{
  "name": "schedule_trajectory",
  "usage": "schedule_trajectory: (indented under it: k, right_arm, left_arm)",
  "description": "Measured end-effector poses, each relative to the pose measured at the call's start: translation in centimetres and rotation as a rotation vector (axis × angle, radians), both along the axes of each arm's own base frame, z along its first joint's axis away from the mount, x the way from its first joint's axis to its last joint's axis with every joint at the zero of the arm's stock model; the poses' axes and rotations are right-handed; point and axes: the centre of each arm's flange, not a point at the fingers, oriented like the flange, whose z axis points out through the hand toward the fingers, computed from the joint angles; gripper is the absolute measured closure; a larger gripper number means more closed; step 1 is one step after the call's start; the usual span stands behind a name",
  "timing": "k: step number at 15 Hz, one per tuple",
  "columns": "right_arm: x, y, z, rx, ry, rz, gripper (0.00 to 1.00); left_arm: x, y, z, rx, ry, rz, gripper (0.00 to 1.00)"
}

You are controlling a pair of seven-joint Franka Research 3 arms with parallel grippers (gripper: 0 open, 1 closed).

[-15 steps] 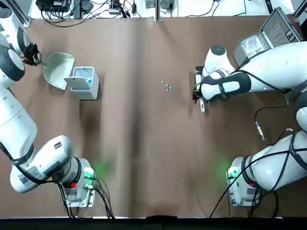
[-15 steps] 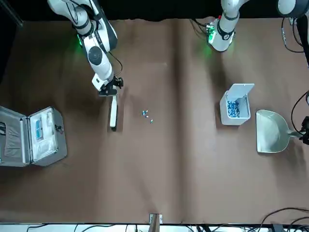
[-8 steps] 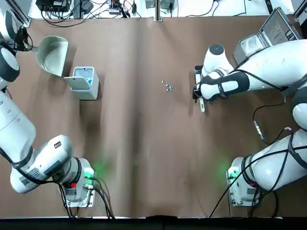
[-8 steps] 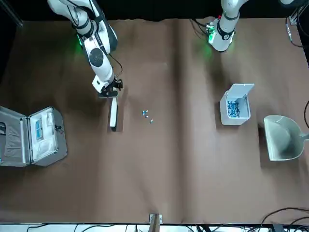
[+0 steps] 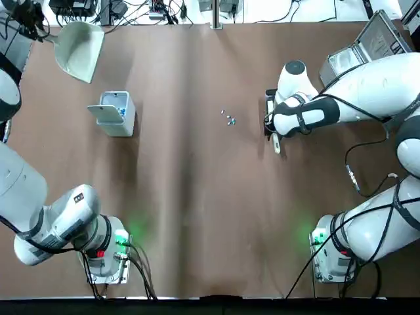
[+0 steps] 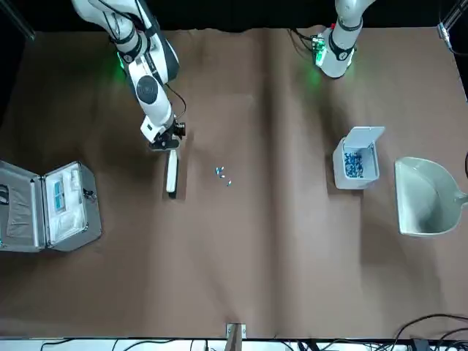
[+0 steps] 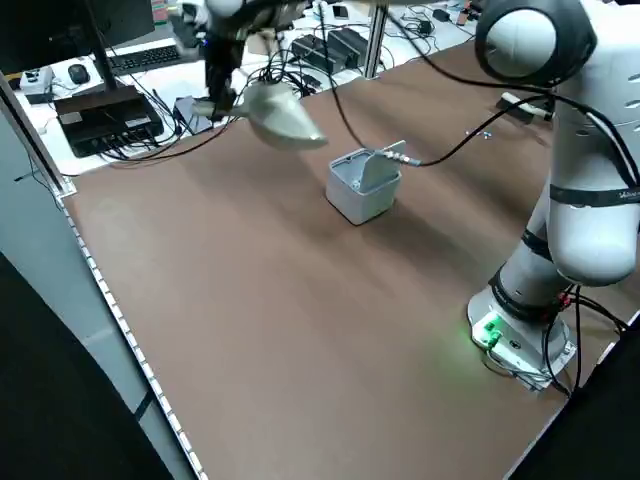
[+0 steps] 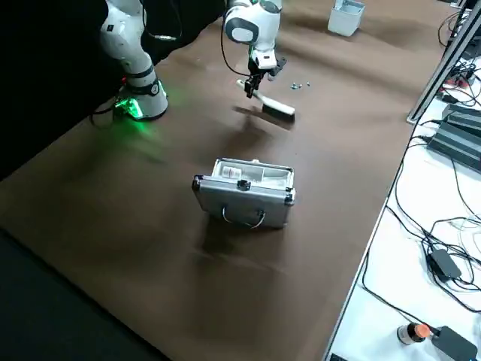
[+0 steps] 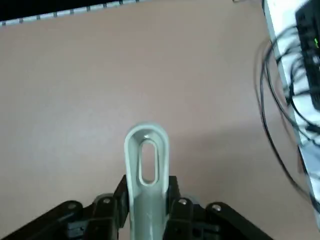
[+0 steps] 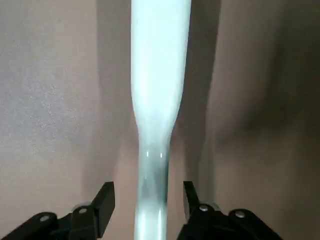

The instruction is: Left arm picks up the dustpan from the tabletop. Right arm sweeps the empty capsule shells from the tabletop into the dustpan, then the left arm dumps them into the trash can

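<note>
The left gripper (image 9: 145, 212) has its fingers clamped on the dustpan (image 5: 79, 47) handle, aloft at eleven o'clock; the right gripper's (image 10: 148, 200) fingers straddle the brush (image 6: 171, 170), apparently unclamped.

Brown table (image 5: 197, 216): bin (image 5: 115, 114), case (image 6: 50, 207), capsules (image 5: 229, 119).

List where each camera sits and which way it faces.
Top: overhead, looking down; left arm and right arm rise from the bottom; left hand holds dustpan.
Front: across the table, facing the robot; right hand over brush.
Left side: raised at robot's left; left arm, trash can.
Right side: raised at robot's right; right arm, metal case.
Left wrist: own fingers clamp dustpan handle.
Right wrist: own fingers straddle brush handle.
Shared: top and front both show capsule shells.
</note>
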Motion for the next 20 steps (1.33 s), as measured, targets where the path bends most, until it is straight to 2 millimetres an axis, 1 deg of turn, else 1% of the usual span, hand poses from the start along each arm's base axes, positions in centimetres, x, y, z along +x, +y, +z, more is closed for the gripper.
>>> schedule_trajectory:
  k: [2, 3, 4, 7, 10, 12, 14, 17, 20]
  right_arm:
    - [0.0, 0.0, -0.1, -0.001, 0.002, 0.0, 0.37]
    - [0.0, 0.0, -0.2, -0.002, 0.003, 0.0, 0.4]
    - [0.0, 0.0, -0.3, -0.003, 0.005, 0.0, 0.43]
    - [0.0, -0.1, -0.3, -0.003, 0.005, -0.001, 0.49]
    - [0.1, -0.2, -0.3, -0.004, 0.005, -0.005, 0.52]
    - [0.2, -0.3, -0.3, -0.004, 0.004, -0.007, 0.54]
    - [0.2, -0.4, -0.3, -0.004, 0.004, -0.008, 0.58]
    - [0.2, -0.4, -0.3, -0.004, 0.005, -0.009, 0.63]
    - [0.2, -0.4, -0.3, -0.004, 0.005, -0.009, 0.67]
  left_arm:
    - [0.0, -3.5, 2.2, -0.028, 0.018, -0.019, 0.67]
    - [0.0, -5.4, 3.0, -0.038, 0.029, -0.024, 0.67]
    - [0.2, -9.3, 4.0, -0.058, 0.048, -0.033, 0.67]
    - [0.6, -15.1, 4.4, -0.093, 0.058, -0.018, 0.67]
    - [0.4, -21.1, 4.1, -0.122, 0.096, -0.024, 0.67]
    - [0.0, -24.9, 3.5, -0.136, 0.119, -0.015, 0.67]
    - [-0.8, -28.3, 2.2, -0.144, 0.145, -0.019, 0.67]
    - [-2.1, -32.5, -0.2, -0.096, 0.17, -0.008, 0.67]
    - [-3.6, -36.9, -3.2, -0.02, 0.148, 0.028, 0.67]
